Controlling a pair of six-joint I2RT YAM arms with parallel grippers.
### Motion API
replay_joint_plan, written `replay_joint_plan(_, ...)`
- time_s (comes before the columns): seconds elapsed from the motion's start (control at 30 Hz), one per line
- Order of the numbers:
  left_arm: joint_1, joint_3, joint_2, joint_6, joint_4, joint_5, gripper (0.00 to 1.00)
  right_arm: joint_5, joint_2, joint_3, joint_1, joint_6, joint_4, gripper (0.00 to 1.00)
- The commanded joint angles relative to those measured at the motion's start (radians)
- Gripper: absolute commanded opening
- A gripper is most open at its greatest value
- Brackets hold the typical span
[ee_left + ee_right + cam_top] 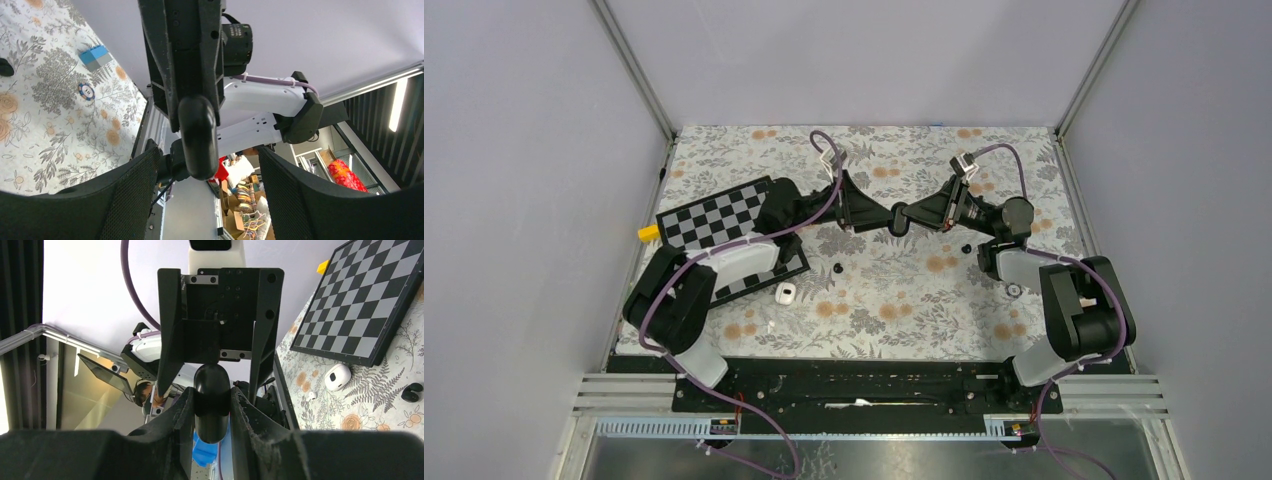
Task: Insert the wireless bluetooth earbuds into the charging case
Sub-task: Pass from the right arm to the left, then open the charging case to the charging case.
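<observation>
A: So, which step are we on?
B: Readying the black case [212, 390]. Our right gripper [212, 407] clamps it aloft, midway between the side edges of the table [894, 330], while our left gripper [209, 185] gapes around its free end.
A: Next?
B: Likely we close the left to prise it open. A black earbud [837, 268] lies loose toward the near edge.

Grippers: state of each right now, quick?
Left gripper: open, fingers spread wide on either side of the black case.
Right gripper: closed, holding the black case.
</observation>
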Motion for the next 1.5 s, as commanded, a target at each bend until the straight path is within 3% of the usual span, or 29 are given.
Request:
replay_joint_plan(0.0,-0.017,0.052,0.016,0.064,-0.037,-0.003,0.73,-0.003,0.021,0.008,-0.001,0.01,0.128,0.0)
replay_joint_plan(0.13,-0.02,0.063,0.003,0.109,-0.101,-0.017,0.61,-0.011,0.03,0.009,-0.001,0.012,0.131,0.0)
replay_joint_plan(0.5,-0.02,0.087,0.013,0.144,-0.155,-0.011,0.42,-0.02,0.04,0.021,-0.001,0.026,0.147,0.0)
replay_joint_plan(0.63,-0.019,0.093,0.016,0.143,-0.155,-0.004,0.23,-0.03,0.041,0.017,-0.001,0.019,0.149,0.0)
replay_joint_plan(0.77,-0.016,0.103,0.025,0.126,-0.139,0.014,0.19,-0.055,0.048,0.006,-0.001,-0.006,0.148,0.0)
replay_joint_plan(0.93,-0.001,0.108,0.047,0.065,-0.049,0.047,0.0,-0.091,0.083,-0.006,-0.001,-0.038,0.191,0.0)
replay_joint_plan(1.2,0.035,0.088,0.072,-0.064,0.137,0.074,0.0,-0.102,0.127,0.013,-0.003,-0.059,0.183,0.0)
replay_joint_plan(1.3,0.035,0.085,0.063,-0.062,0.134,0.074,0.0,-0.092,0.154,0.016,-0.003,-0.055,0.183,0.07)
replay_joint_plan(1.37,0.036,0.084,0.053,-0.053,0.12,0.075,0.0,-0.08,0.17,0.015,-0.004,-0.053,0.183,0.26)
replay_joint_plan(1.47,0.039,0.084,0.039,-0.027,0.085,0.074,0.0,-0.05,0.183,0.01,-0.008,-0.053,0.178,0.4)
